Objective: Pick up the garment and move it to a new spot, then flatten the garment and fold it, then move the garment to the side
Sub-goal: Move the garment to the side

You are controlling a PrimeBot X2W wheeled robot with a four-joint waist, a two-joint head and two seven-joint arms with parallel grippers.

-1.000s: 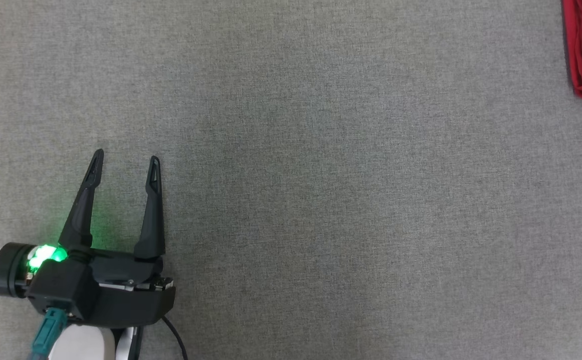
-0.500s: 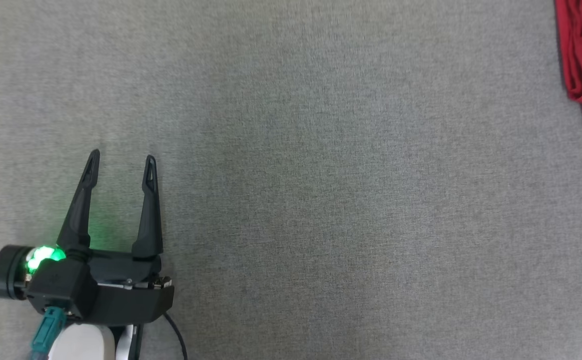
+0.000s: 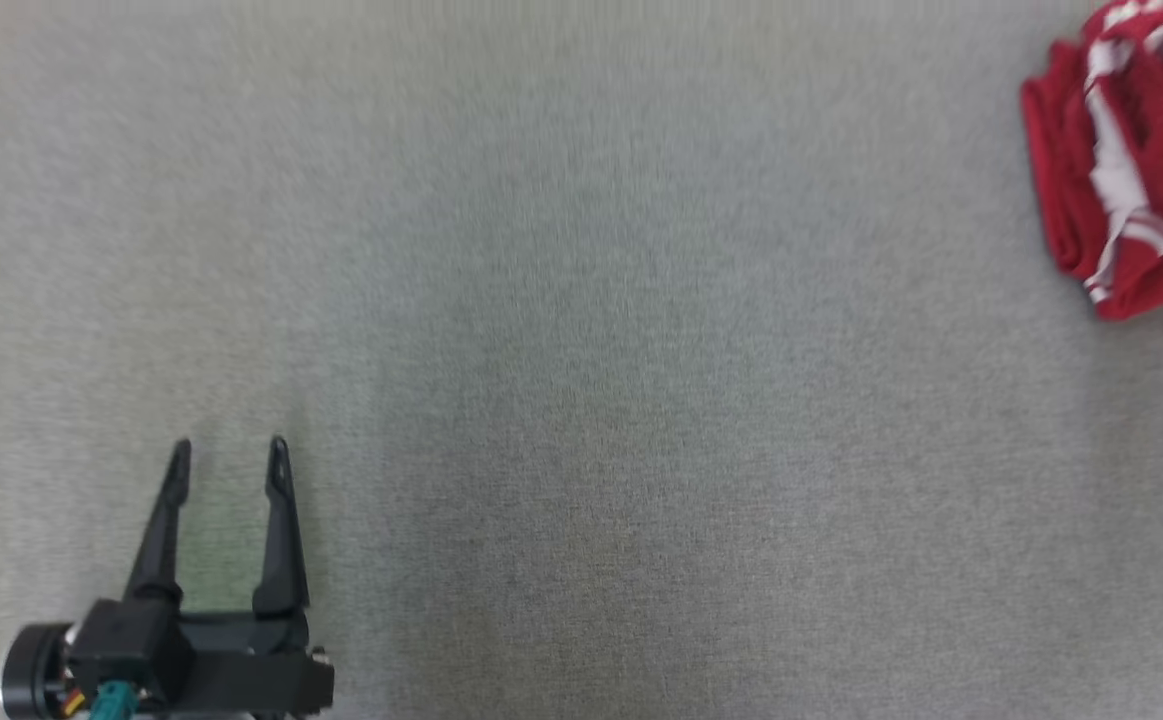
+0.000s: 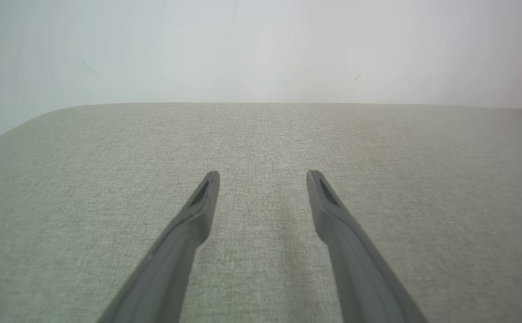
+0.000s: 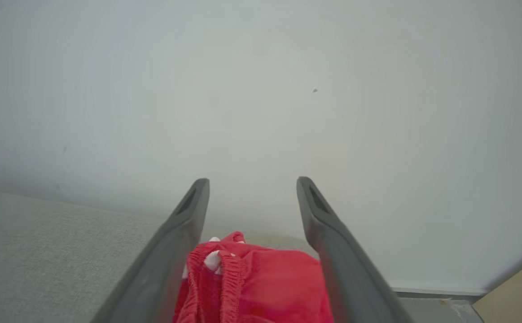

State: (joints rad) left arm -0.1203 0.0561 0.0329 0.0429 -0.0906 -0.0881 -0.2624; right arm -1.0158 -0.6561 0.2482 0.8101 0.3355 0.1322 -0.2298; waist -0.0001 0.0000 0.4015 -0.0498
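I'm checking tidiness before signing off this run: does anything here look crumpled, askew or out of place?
The red garment lies bunched in a lump at the far right of the grey fabric surface, with its white trim twisted through it, not in a flat fold. Nothing else stands out.

Flat surface covered in grey-green woven fabric (image 3: 581,400), even weave, no seams seen. Its far edge runs straight and its far-left rounded corner (image 4: 32,119) curves away.

Directly behind that far edge stands a plain, pale grey-white matt wall (image 4: 261,45) with faint scuffs and one small dark speck (image 5: 315,90).

Light is soft and diffuse, with no hard shadows on the fabric.

Beyond the surface's right end and lower down, seen from the right wrist: a thin pale skirting strip (image 5: 436,290) at the wall foot, a grey floor strip (image 5: 440,309) beneath it, and the corner of a tan wooden board (image 5: 512,291).
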